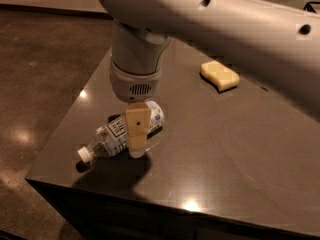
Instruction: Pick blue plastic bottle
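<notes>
The blue plastic bottle (112,134) lies on its side near the front left corner of the dark table (230,149). It is clear, with a pale label, and its white cap (84,154) points to the lower left. My gripper (137,145) hangs from the large grey arm and stands right over the bottle's middle, its tan tip down at the bottle's near side and covering part of the label. The bottle rests on the table.
A yellow sponge (219,75) lies at the back right of the table. The table's left edge and front edge are close to the bottle. The brown floor (40,74) lies beyond to the left. The arm covers the table's back left part.
</notes>
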Motion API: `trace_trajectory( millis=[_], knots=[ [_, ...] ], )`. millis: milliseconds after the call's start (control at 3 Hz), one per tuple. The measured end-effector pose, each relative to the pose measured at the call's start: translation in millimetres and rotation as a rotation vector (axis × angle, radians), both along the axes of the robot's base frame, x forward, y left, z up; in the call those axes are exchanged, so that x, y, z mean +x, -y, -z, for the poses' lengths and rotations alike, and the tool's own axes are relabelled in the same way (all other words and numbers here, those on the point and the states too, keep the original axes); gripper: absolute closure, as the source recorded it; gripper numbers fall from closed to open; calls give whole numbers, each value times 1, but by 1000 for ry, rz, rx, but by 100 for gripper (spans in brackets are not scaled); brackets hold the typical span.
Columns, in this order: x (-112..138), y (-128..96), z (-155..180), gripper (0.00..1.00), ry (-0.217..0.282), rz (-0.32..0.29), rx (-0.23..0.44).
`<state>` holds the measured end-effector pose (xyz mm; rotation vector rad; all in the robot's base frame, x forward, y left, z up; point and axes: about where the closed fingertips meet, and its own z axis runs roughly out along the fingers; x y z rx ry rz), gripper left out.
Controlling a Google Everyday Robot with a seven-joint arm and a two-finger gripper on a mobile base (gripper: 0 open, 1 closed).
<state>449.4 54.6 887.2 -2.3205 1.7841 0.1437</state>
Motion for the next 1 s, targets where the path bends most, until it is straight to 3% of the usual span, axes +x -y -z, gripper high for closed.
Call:
trace_trajectory(
  millis=[667, 1000],
  knots=[
    [11, 6, 19, 0, -24, -37, -43],
    [12, 10, 26, 16, -44, -48, -58]
  ],
)
